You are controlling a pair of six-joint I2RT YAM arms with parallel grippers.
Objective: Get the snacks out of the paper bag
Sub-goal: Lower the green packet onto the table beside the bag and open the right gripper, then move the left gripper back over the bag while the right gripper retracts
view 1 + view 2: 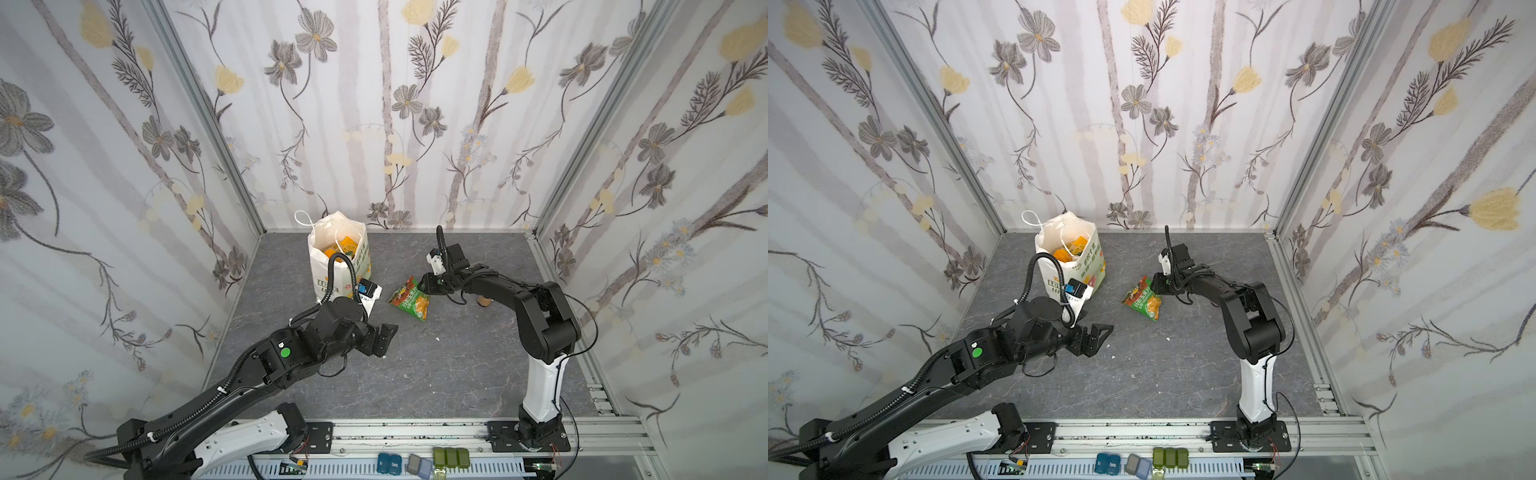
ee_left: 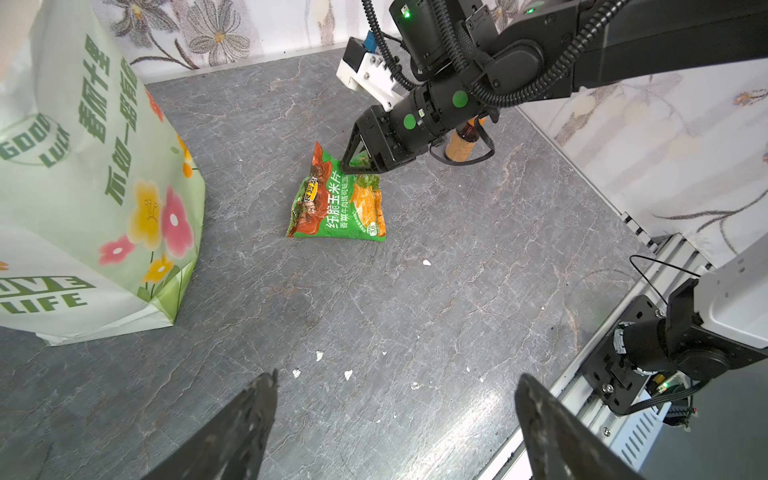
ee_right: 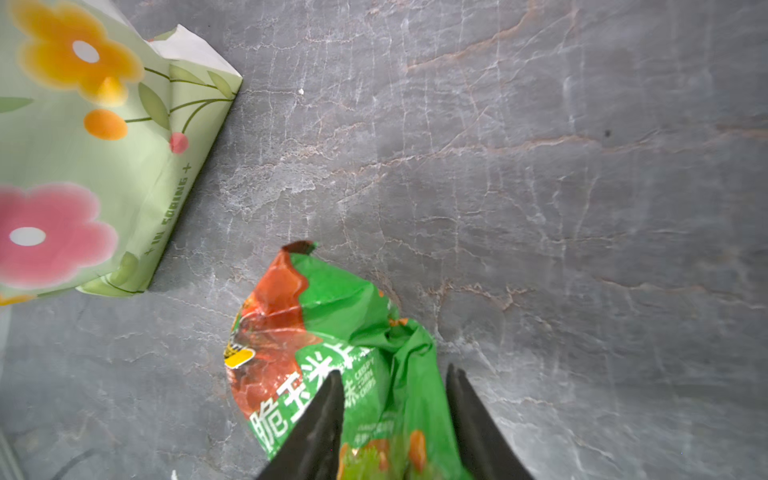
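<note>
The paper bag (image 1: 338,270) (image 1: 1073,270) stands upright at the back left, white with green print and flowers. Orange and yellow snacks (image 1: 343,247) (image 1: 1069,249) show in its open mouth. A green snack packet (image 1: 409,299) (image 1: 1142,300) (image 2: 336,203) (image 3: 324,340) lies on the grey table to the bag's right. My right gripper (image 1: 423,286) (image 2: 353,162) (image 3: 395,374) is at the packet's upper end. Its jaws stand apart, with the crumpled top of the packet between them. My left gripper (image 1: 388,340) (image 2: 397,374) hovers wide open and empty over bare table in front of the bag.
A small brown bottle (image 1: 483,300) (image 2: 459,145) stands behind the right arm. White crumbs (image 2: 320,355) dot the table near the left gripper. Several small cases (image 1: 419,459) sit on the front rail. Flowered walls close in three sides.
</note>
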